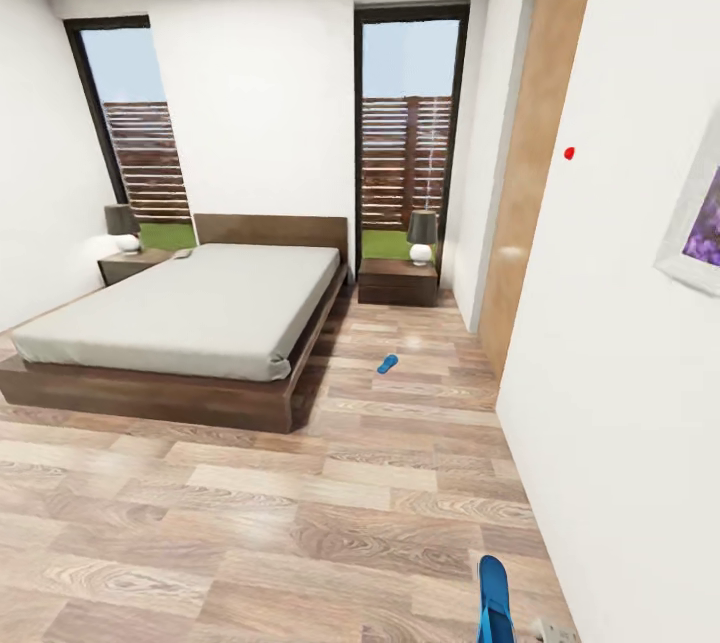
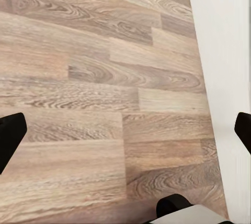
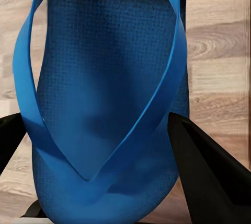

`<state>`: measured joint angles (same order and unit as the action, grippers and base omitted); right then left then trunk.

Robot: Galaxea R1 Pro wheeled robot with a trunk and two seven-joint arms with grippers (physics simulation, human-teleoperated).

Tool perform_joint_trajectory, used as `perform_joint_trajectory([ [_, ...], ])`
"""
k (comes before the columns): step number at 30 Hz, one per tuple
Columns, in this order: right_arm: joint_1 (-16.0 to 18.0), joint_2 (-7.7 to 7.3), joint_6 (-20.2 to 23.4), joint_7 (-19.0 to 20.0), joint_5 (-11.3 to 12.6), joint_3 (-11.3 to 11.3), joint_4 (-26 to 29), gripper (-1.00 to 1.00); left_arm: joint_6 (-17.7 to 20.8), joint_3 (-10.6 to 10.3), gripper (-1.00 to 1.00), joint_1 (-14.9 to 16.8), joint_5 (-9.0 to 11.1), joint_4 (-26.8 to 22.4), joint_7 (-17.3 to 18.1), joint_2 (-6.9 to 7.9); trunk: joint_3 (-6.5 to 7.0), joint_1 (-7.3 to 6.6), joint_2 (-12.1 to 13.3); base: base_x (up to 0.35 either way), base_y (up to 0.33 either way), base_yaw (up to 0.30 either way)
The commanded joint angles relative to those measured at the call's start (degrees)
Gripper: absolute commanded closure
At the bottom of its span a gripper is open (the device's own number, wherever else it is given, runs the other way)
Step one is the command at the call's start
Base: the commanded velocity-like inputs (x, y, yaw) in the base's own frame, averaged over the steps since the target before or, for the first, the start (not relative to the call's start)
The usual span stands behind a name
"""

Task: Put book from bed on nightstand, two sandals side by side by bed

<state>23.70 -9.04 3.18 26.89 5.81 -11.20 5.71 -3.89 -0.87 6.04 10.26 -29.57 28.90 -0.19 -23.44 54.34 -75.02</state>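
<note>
The bed point(image 1: 200, 308), with a dark wood frame and pale mattress, stands at the left. A dark nightstand point(image 1: 398, 281) flanks its right side and another nightstand point(image 1: 128, 266) its left. A small grey flat thing point(image 1: 183, 253), perhaps the book, lies on the left nightstand by the mattress's far left corner, too small to read. One blue sandal point(image 1: 387, 363) lies on the floor right of the bed. The second sandal point(image 1: 493, 601) hangs low at the near right; my right gripper point(image 3: 94, 135) is shut on this sandal point(image 3: 104, 67). My left gripper point(image 2: 125, 130) is open over bare floor.
A lamp point(image 1: 422, 235) stands on the right nightstand, another lamp point(image 1: 124, 227) on the left one. A white wall point(image 1: 620, 343) with a picture is close on my right, with a wooden door point(image 1: 530, 163) further along. Wood-plank floor point(image 1: 250, 503) stretches between me and the bed.
</note>
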Motion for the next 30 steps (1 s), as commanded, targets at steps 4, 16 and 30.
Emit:
perform_joint_trajectory([
  [4,0.03,-0.01,0.35,0.18,0.61,-0.05,0.0,1.0,-0.16,-0.09,-1.0,0.03,0.27,0.04,0.11,0.02,-0.06,0.0,-0.04,0.0,0.0,-0.224],
  [16,0.03,-0.01,0.34,0.18,0.58,-0.05,0.0,1.0,-0.16,-0.09,-1.0,0.03,0.26,0.04,0.11,0.02,-0.06,0.0,-0.04,0.0,0.0,-0.199],
  [30,0.03,-0.01,0.25,0.33,0.52,-0.05,-0.35,1.0,-0.16,-0.09,-1.0,0.03,0.29,0.04,0.11,0.02,-0.06,0.0,-0.04,0.0,0.0,-0.014],
])
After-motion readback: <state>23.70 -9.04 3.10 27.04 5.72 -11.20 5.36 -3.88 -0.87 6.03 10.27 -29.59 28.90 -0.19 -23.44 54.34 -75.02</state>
